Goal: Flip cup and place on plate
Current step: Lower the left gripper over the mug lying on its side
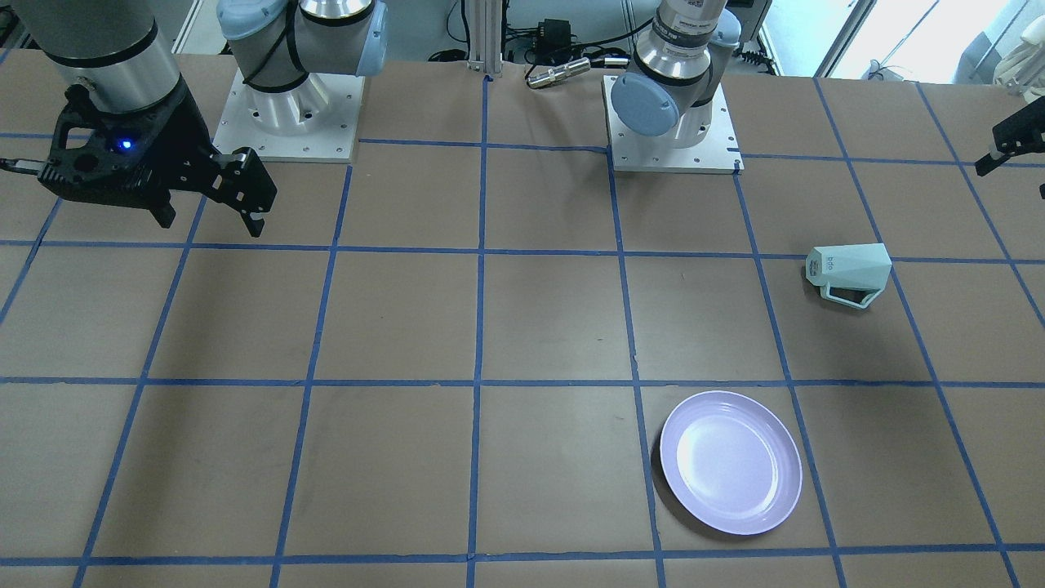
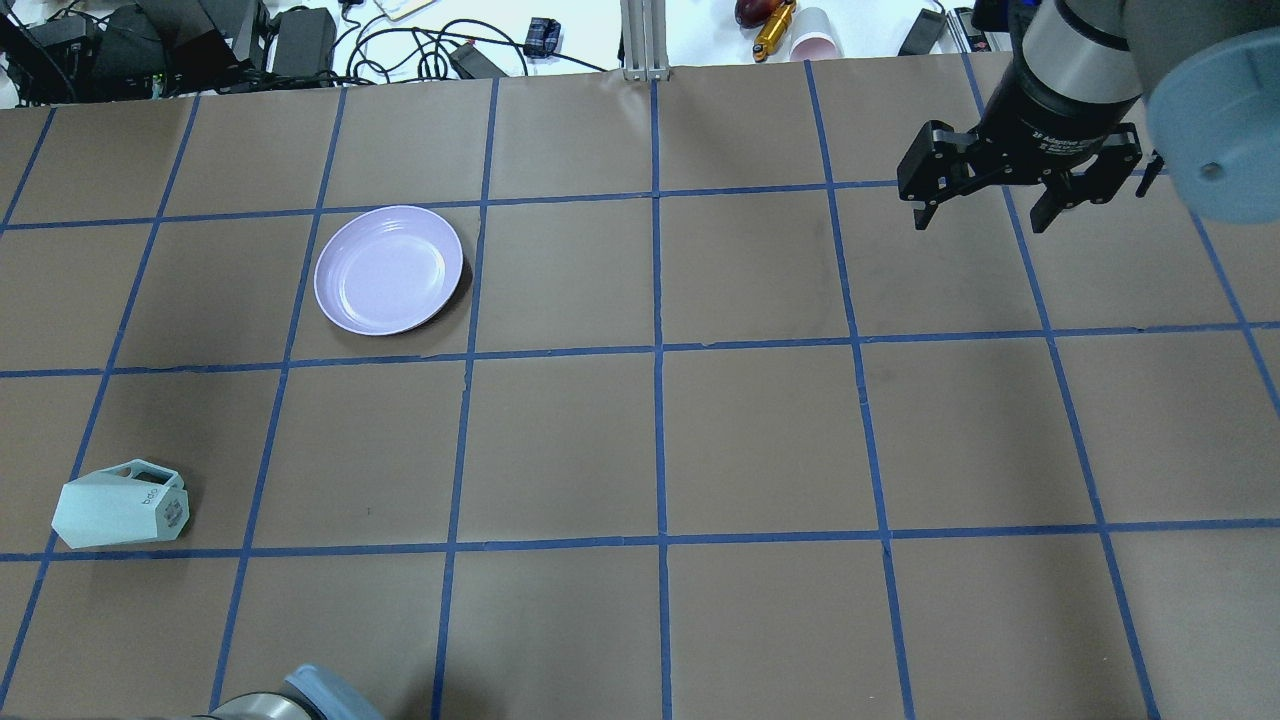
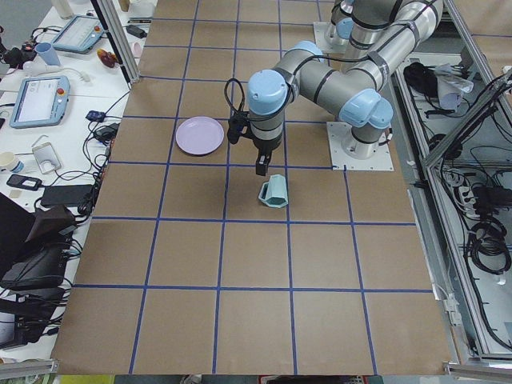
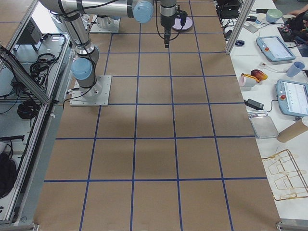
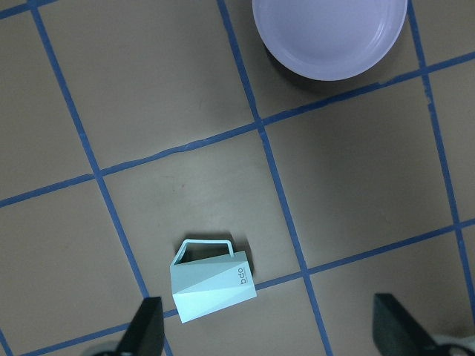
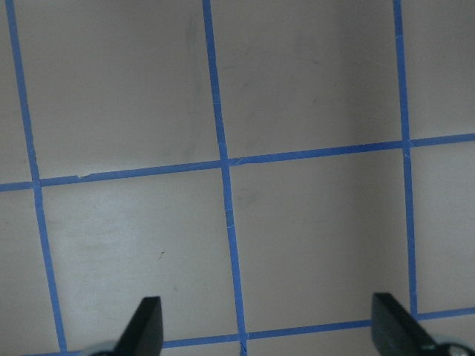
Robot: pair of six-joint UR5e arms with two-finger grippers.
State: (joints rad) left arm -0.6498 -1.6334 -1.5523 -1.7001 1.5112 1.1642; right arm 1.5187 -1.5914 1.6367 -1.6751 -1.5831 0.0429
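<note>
Below the left pincer (image 5: 271,337), spread wide, cup (image 5: 213,289) lies on its side on desk (image 5: 356,185), slightly off-centre, handle on plate (image 5: 329,33) side; plate sits well ahead. Right pincer (image 2: 982,215) also wide, empty, well apart from both.

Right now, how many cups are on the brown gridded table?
1. The cup lies on its side at the robot's left end of the table, nearer the robot than the plate. None seems hidden.

Left end effector (image 5: 271,330) open, pointing down — right end effector (image 2: 980,220) open, hovering above table.
</note>
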